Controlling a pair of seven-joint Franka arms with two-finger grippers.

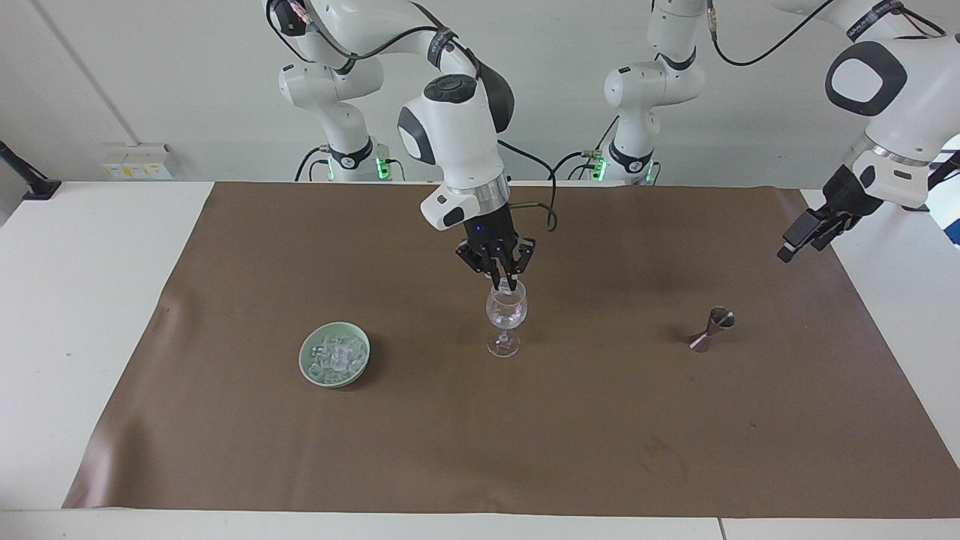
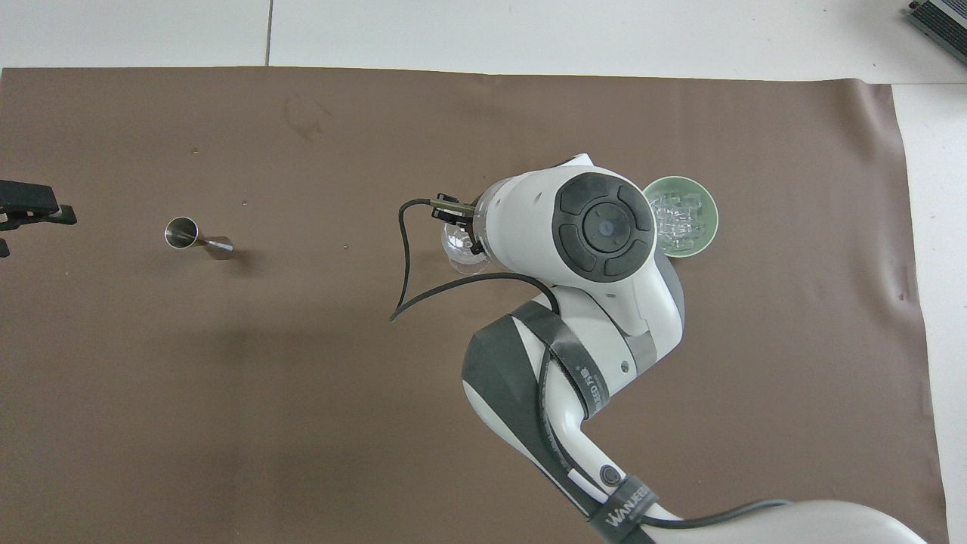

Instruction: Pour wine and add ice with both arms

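The right gripper (image 1: 504, 283) hangs at the rim of the wine glass (image 1: 506, 315), its fingertips a little apart just inside the bowl's mouth; whether a cube is pinched between them cannot be told; the glass stands upright near the middle of the brown mat (image 1: 480, 450). The ice (image 1: 335, 355) lies heaped in a green bowl (image 1: 307, 361), beside the glass toward the right arm's end of the table; bare mat separates the two. A steel jigger (image 1: 711, 329) stands on the mat toward the left arm's end, well apart from the glass. The left gripper (image 1: 806, 234) is raised over the mat's edge at that end, fingers spread and holding nothing. In the overhead view the right arm's wrist housing (image 2: 600, 227) covers most of the glass and part of the bowl's rim; a black cable (image 2: 404, 272) loops beside the glass. The mat's strip along the edge farthest from the robots lies open; white tabletop (image 1: 90, 300) borders the mat at both ends.
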